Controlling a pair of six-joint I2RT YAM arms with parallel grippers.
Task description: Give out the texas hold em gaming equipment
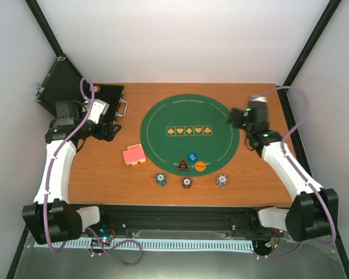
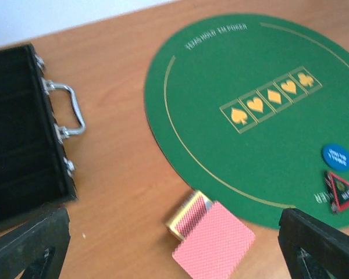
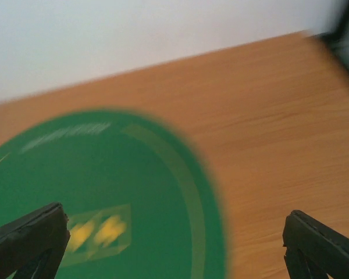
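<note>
Fingers (image 2: pixel 29 247) of the left gripper (image 2: pixel 174 253) stand spread wide with nothing between them, hanging behind and to the left of the red-backed playing cards (image 2: pixel 214 249). These lie on the bare wooden table (image 1: pixel 99 174), just off the big round green felt mat (image 1: pixel 189 110) at its 8 o'clock. The right gripper (image 3: pixel 175 244) is likewise spread and empty over the mat's 3 o'clock rim. Taking the cards would want care: the pile sits skewed, its top offset from a gold-edged part beneath, so the jaws should drop straight, straddle the whole pile and close low on its sides. The blue round marker (image 1: pixel 191 157), orange round marker (image 1: pixel 202 165) and dark triangular marker (image 1: pixel 182 165) sit on the mat at 6 o'clock, with three small stacks of white-edged poker chips (image 1: pixel 187 182) in a row just past them on the wood. The right wrist view is smeared. The black hard case (image 2: pixel 23 133) at 10 o'clock is dark inside, with a bluish speck cut off at the frame edge, and the chip markings are too small to read.
</note>
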